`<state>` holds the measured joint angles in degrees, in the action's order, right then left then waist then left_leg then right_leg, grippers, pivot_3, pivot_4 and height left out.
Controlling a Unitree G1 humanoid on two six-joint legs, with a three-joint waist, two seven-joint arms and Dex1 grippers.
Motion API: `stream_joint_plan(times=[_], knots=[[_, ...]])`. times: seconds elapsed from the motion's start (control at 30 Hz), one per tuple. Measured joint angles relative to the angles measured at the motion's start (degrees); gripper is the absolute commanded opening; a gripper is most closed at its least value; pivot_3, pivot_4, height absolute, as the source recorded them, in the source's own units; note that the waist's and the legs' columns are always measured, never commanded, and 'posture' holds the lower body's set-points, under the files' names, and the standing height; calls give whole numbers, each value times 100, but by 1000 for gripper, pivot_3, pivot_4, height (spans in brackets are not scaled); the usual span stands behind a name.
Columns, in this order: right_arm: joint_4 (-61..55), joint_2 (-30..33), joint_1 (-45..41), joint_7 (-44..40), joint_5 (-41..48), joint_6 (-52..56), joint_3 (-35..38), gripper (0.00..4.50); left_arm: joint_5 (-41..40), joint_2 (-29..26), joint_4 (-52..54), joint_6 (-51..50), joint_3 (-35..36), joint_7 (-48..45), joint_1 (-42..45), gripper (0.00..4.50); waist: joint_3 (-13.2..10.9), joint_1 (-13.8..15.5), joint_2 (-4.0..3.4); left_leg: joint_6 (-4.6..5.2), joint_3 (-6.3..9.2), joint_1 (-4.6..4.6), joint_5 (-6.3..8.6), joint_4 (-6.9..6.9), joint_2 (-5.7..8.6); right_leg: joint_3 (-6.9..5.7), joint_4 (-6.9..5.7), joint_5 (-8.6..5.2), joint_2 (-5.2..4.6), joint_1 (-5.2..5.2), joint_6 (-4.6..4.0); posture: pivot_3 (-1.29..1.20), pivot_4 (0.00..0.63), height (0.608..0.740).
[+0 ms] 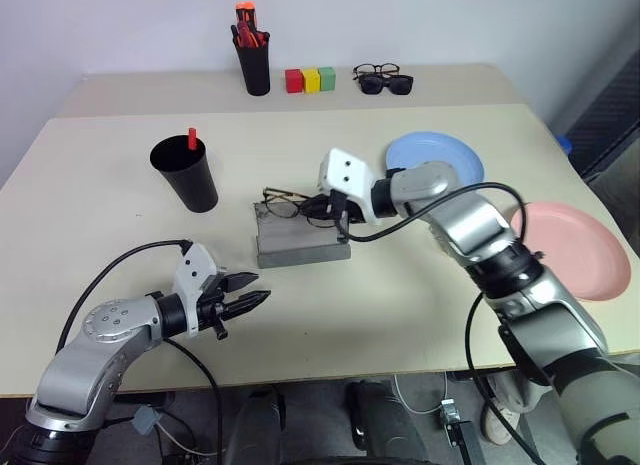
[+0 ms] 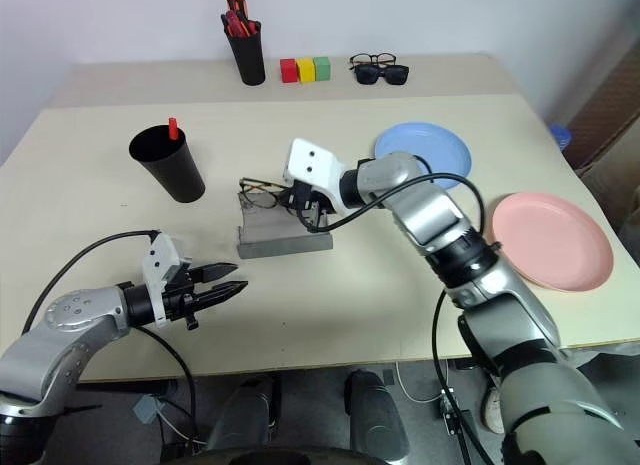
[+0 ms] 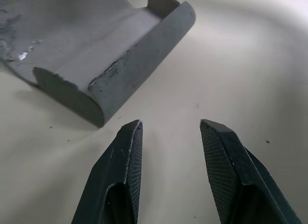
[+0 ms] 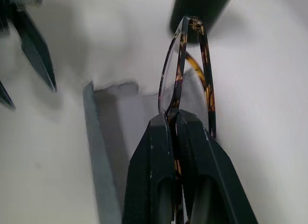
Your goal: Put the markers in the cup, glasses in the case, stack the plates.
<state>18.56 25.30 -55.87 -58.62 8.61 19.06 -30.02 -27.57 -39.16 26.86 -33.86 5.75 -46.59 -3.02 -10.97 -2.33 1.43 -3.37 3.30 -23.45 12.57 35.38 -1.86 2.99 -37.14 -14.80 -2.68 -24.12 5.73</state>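
Right tool (image 4: 175,119) clamped on thin-framed glasses (image 1: 285,202) over grey case (image 1: 300,243): light, fragile, prob. best gripped at bridge; left tool (image 1: 247,292) apart, empty.

marker (image 1: 192,138) mostly hidden inside cup (image 1: 186,175), pink plate (image 1: 578,251) cut by frame edge

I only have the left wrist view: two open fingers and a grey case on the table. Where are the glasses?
Observer: The right gripper is shut on the glasses, holding them over the open case.
Operator: Any marker in the cup?
Observer: A red marker stands in the cup.
Operator: Plates stacked?
Observer: No. The blue plate and pink plate lie apart.
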Motion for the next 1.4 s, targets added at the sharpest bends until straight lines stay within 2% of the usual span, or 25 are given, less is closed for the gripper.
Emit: stream_joint_plan(times=[0.1,0.2,0.23,0.33,0.43,0.47,0.53,0.6,0.7,0.8,0.9,1.0,1.13,1.23,1.4], knots=[[790,-139,-53,-627,-162,-538,-62,49,1,5,88,60,121,126,-256,1920,-3,-18,-5,0,0,1,0,-3,0,0,-4,0,0,-5,0,0,150,740],[1057,-178,-64,-1198,-207,-918,-56,49,-5,40,214,65,284,282,-475,1920,-4,-22,-7,0,1,4,0,-7,-2,0,-8,0,2,-7,-1,0,150,740],[1141,-203,-91,-1344,-216,-971,-29,706,-9,49,283,65,319,331,-539,1920,-4,-26,-7,0,0,6,0,-7,-1,1,-9,0,2,-7,-2,0,150,740],[1400,-346,-163,-1534,-225,-936,107,1917,-12,53,349,65,374,420,-578,1920,-4,-24,-7,-1,1,6,-1,-6,-1,1,-11,1,3,-7,-2,0,150,740],[1570,-500,-223,-1434,-291,-938,262,3411,-81,122,328,33,430,522,-432,1920,-6,-22,-10,-2,1,6,-1,-7,-1,1,-11,1,3,-7,-2,0,150,740],[1612,-558,-260,-1310,-335,-941,343,3889,-164,195,302,7,463,568,-292,1658,-6,-16,-10,-3,2,5,-2,-6,-1,0,-12,1,3,-7,-2,0,150,740],[1553,-619,-312,-1099,-370,-953,498,3898,-313,334,193,-92,533,718,111,1174,-6,3,-10,-4,3,5,-2,-5,1,-1,-11,2,2,-6,-1,0,150,740],[1215,-539,-219,-948,-385,-945,673,3898,-296,442,-26,-164,515,933,644,216,-5,34,-8,-5,5,2,-3,-4,2,-3,-10,2,0,-4,0,0,150,740],[150,-220,287,-756,-348,-815,1005,3898,95,645,-546,-310,160,1460,1689,216,-4,121,-7,-5,7,2,-3,0,4,-4,-9,3,0,1,2,0,150,740],[-1249,105,1218,-501,-166,-269,1359,3898,470,1244,-1445,-628,-243,2121,2930,216,-4,191,-6,-4,15,-4,-2,12,7,-11,-6,3,-2,8,5,0,150,740],[-2318,372,2006,-227,-71,239,1577,3898,600,1703,-2311,-989,-387,2495,3913,216,-6,161,-7,-4,17,-5,-2,17,7,-11,-10,4,1,7,6,0,150,740],[-3367,507,2731,215,36,866,1799,3898,863,1885,-3374,-1214,-550,2710,4843,216,-6,65,-9,-2,14,2,-1,17,7,-4,-13,4,4,6,6,0,150,740],[-4358,557,3356,785,112,1480,2102,3898,1162,2074,-4777,-1232,-917,2500,5610,216,-6,0,-10,-2,19,2,-1,18,7,-9,-16,3,8,7,5,0,150,740],[-4909,652,3879,1138,144,1879,2243,3898,1401,2183,-5937,-1138,-1226,2012,6129,216,-7,-6,-8,-2,18,-2,-1,19,7,-8,-13,2,7,7,6,0,150,740],[-5378,646,4083,1539,287,2267,2284,3898,1689,2233,-7419,-875,-1437,1200,6829,216,-7,-27,-8,-2,17,-2,-1,17,6,-8,-12,2,9,4,6,0,150,740]])
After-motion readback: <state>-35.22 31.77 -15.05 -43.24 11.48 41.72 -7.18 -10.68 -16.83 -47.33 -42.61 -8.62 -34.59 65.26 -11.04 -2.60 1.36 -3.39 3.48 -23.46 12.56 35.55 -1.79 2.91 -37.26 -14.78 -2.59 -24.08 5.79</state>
